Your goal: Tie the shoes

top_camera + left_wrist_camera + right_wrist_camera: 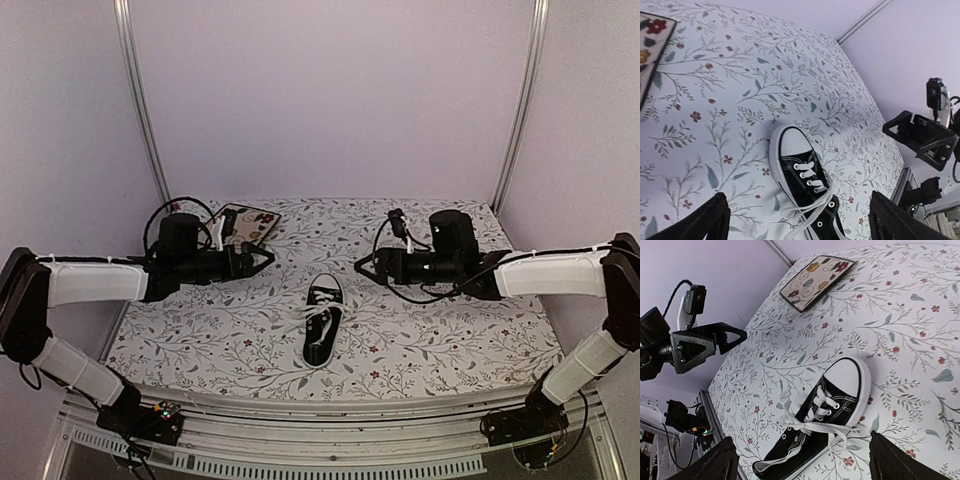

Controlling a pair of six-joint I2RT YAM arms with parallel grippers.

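Observation:
The black sneaker (322,322) with white laces, white sole edge and white toe cap lies flat mid-table, toe pointing away. Its laces cross in a knot over the tongue, with loose loops and ends spread to both sides (810,426). My left gripper (268,258) hovers open and empty, left of and beyond the toe. My right gripper (360,266) hovers open and empty, right of and beyond the toe. In the left wrist view the sneaker (805,185) lies between the wide-apart fingers (710,217). In the right wrist view the sneaker (825,435) lies between the fingers (890,460).
A square floral-patterned plate (245,222) lies at the back left, behind the left gripper; it also shows in the right wrist view (816,276). The floral tablecloth (440,330) covers the table. White walls and metal posts (145,110) enclose the back.

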